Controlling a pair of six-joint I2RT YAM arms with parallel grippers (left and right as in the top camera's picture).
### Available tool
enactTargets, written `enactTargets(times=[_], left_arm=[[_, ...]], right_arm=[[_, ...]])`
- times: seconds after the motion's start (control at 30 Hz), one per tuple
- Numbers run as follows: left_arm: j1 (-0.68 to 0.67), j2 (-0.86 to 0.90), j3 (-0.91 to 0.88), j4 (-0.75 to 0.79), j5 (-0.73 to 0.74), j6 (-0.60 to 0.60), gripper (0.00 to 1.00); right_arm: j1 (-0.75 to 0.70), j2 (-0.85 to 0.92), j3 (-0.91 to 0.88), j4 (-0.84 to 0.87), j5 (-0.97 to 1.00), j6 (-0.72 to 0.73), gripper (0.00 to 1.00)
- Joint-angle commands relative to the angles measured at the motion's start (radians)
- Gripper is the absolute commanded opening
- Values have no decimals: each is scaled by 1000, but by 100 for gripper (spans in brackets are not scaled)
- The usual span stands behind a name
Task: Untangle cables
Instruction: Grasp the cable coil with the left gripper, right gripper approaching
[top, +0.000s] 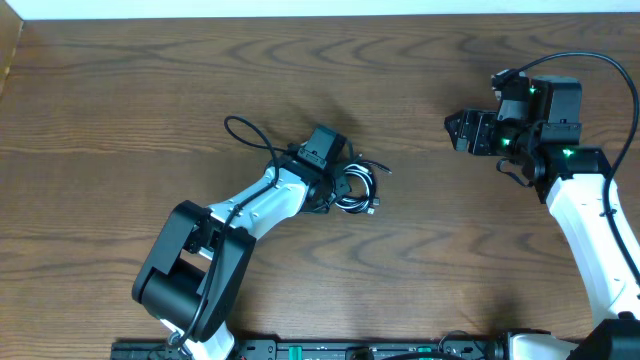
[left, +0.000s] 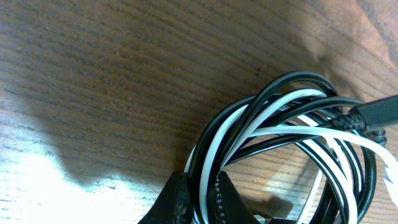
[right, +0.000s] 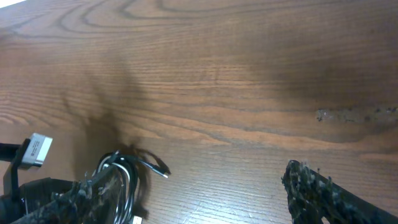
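Pinching the cables (top: 358, 190) with my left gripper (top: 338, 186), I have its two fingers (left: 175, 200) clenched on the bundle. In the left wrist view the white cord (left: 208, 158) runs down between the pads, and a black strand goes in just beside it. Above my fingertips the cords make a tight knot of loops, black and white crossing over each other several times. One black plug (left: 373, 115) sticks out at the right edge of this view, on top of the loops. I cannot tell which cord it belongs to.

From overhead, the bundle lies on the table (top: 120, 100) a little right of the middle, and it touches the tip of my left arm. A few loops spread out to the right of the fingers, and one thin end points further to the right.

The right gripper (top: 455, 130) is well apart from the bundle, over bare wood at the right side of the table. Its fingers (right: 311, 190) are spread wide and grasp nothing. In the right wrist view the cables (right: 121, 174) show low at the left, behind my blurred left finger.
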Motion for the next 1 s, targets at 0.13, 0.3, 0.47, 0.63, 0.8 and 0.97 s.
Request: enactTargets(times=[0.13,0.3,0.47,0.63,0.8,0.97], left_arm=[[0,-19,14,180,64,238,7],[0,-128,14,352,240,474,7],[0,-204,14,354,316,628,7],[18,-227,14,358,320,641,7],[72,-229,14,358,321,575,8],[124,-229,14,373,425,569,7]], right_arm=[[5,7,18,-1,-5,11,80],[5,7,18,42,-113,10,80],[5,7,18,177,-318,14,77],[31,7,18,176,-326,42,71],[79,7,18,176,-317,41,56],[121,8,18,166,-150,123,18]])
